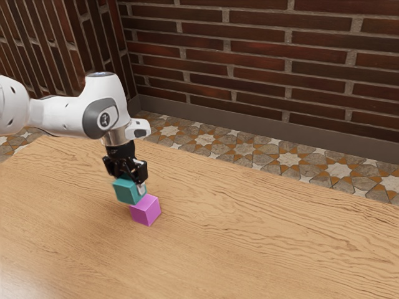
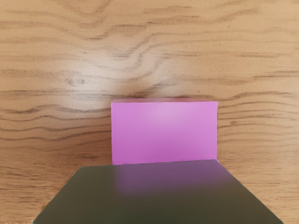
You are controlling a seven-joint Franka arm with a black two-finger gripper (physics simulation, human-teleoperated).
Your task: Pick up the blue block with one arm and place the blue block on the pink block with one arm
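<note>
The gripper [image 1: 132,179] is clamped on the blue block [image 1: 128,190], which hangs low over one edge of the pink block [image 1: 146,210] — whether they touch is unclear. The wooden table [image 1: 268,237] lies open all round — the brick wall [image 1: 262,56] stands well behind.

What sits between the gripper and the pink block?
The blue block, clamped in the gripper, just above the pink block; nothing else between them. The exterior view shows it.
</note>
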